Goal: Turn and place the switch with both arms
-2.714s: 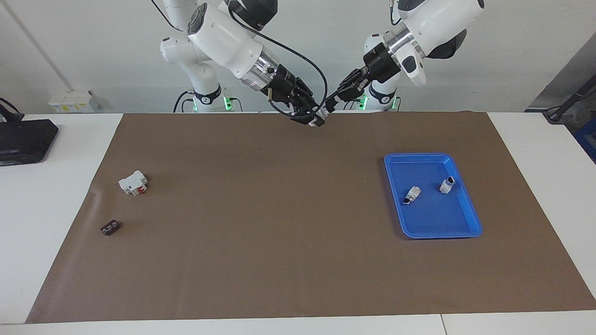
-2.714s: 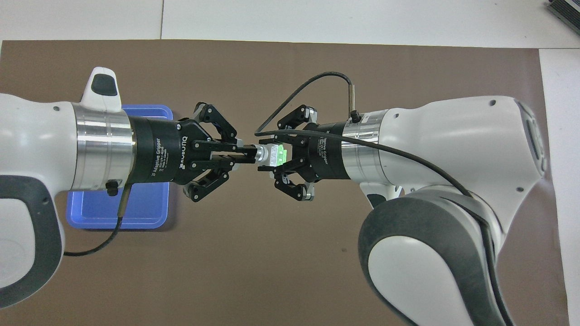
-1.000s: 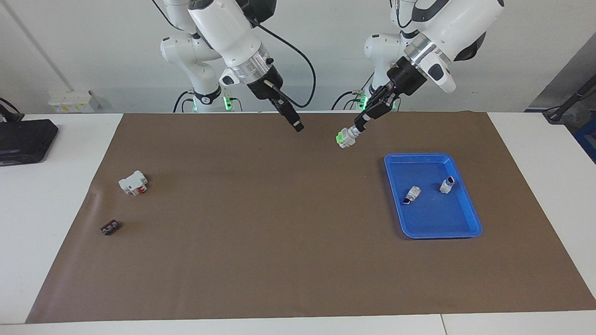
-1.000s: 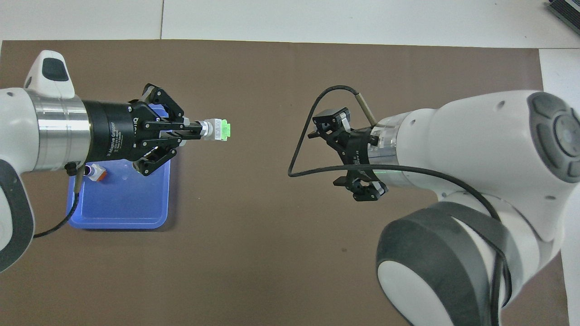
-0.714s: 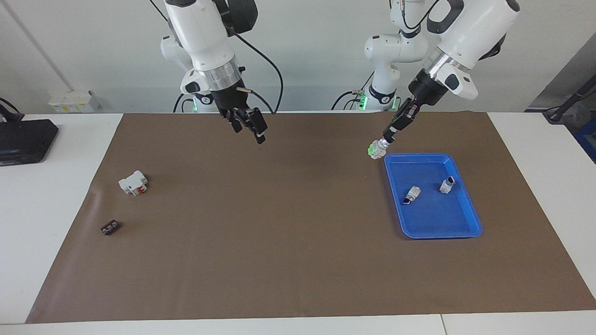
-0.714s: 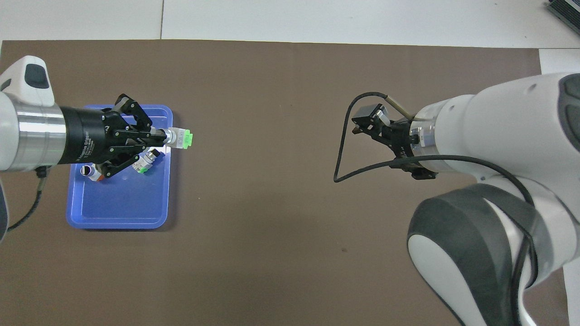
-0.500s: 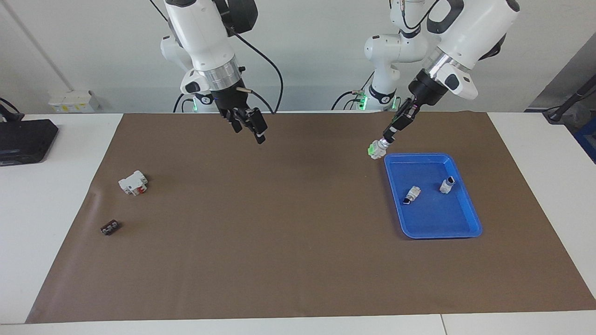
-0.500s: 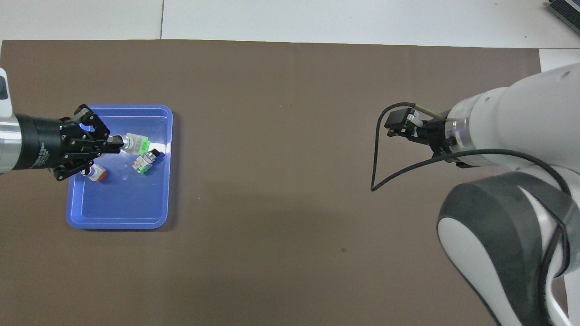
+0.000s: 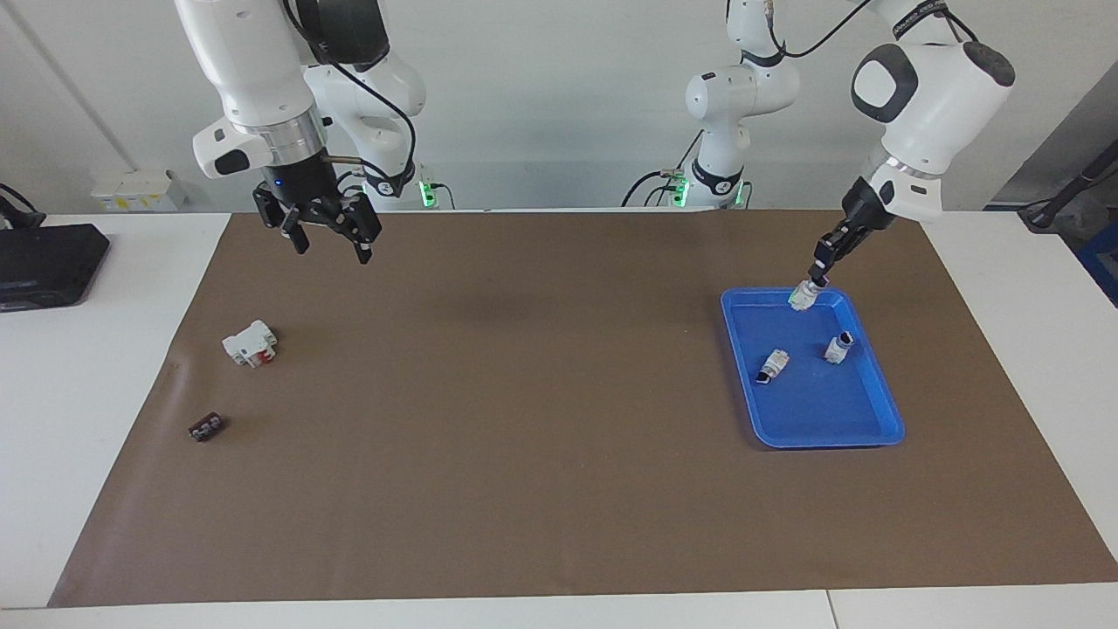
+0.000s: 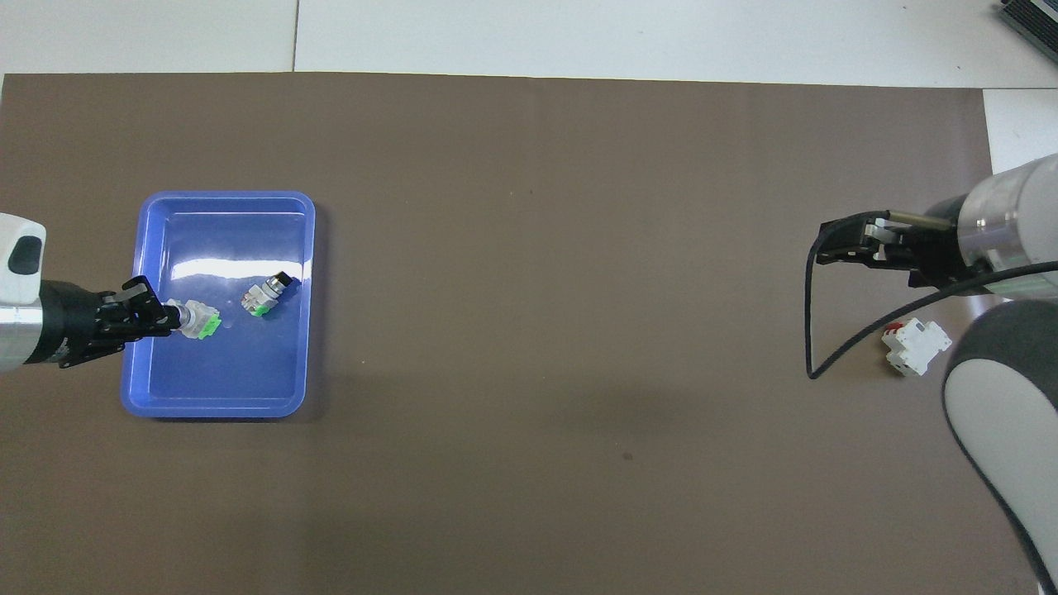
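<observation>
from where i sit, the left gripper (image 9: 817, 273) is clamped on the switch (image 9: 801, 297) by its stem end, and i have it over the blue tray (image 9: 873, 428), at the tray's end nearest the robots. in the overhead view the switch (image 10: 199, 321) shows its green face and sits above the tray (image 10: 216, 401) floor at about 9 o'clock of the tray's centre, just inside the wall. i can't tell from either view whether it is touching the floor yet; i'd judge it is still well above it.

two other small white pieces already lie in the tray: one (image 9: 772, 364) near the middle and one (image 9: 838, 347) toward the left arm's end of the table. only one of them (image 10: 266, 296) shows in the overhead view, at about 3 o'clock from the held switch and close to it.

the right gripper (image 9: 330, 231) hangs with its fingers spread and empty, over the mat toward the right arm's end of the table. the white block with a red part (image 9: 250, 342) lies at roughly 7 o'clock from it in the facing view, and a small dark piece (image 9: 205, 427) lies farther from the robots than that block. that arm is still moving away.

my reading: the switch is over the tray in one gripper alone, so any turning looks done. what is left is to set it down, let go and lift clear without nudging the neighbour.
</observation>
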You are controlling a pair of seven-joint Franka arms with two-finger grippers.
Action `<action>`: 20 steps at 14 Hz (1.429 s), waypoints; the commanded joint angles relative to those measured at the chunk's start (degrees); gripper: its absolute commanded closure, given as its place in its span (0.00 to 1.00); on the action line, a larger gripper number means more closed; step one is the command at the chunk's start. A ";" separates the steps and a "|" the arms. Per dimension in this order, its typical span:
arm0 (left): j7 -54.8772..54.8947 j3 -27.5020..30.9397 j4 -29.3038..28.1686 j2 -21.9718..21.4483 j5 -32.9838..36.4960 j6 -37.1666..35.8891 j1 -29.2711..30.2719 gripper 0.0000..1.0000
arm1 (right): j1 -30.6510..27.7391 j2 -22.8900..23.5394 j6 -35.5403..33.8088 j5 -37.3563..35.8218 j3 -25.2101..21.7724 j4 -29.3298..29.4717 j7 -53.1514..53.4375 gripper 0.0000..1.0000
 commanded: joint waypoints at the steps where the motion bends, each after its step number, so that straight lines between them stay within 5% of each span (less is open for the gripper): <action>1: 4.75 -0.66 -8.71 -1.29 1.39 9.13 1.34 1.00 | -0.76 -0.69 -3.08 -0.68 -2.99 0.85 -6.88 0.00; 4: 9.23 -0.66 -11.98 0.73 1.39 13.73 2.13 1.00 | 6.24 0.01 -5.98 -1.38 -12.36 3.83 -8.84 0.00; 5: 11.33 -0.66 -11.55 1.00 1.39 13.65 2.13 0.79 | 8.28 0.45 -7.12 -2.17 -14.76 4.72 -8.92 0.00; 6: 14.14 -0.66 -10.76 1.52 1.47 13.64 2.13 0.46 | 8.38 0.71 -7.39 -2.18 -14.96 4.81 -8.93 0.00; 8: 15.84 -0.66 -4.64 4.15 1.47 11.46 1.96 0.10 | 9.26 0.11 -8.45 -2.09 -15.57 4.20 -8.93 0.00; 14: 15.40 -1.27 23.75 12.16 12.62 -14.35 -3.14 0.09 | 10.49 1.15 -14.51 -3.58 -16.72 7.18 -10.33 0.00; 20: 15.49 -1.27 38.01 12.52 16.76 -32.65 -7.89 0.07 | 9.88 0.37 -13.29 -2.79 -16.80 5.34 -14.02 0.00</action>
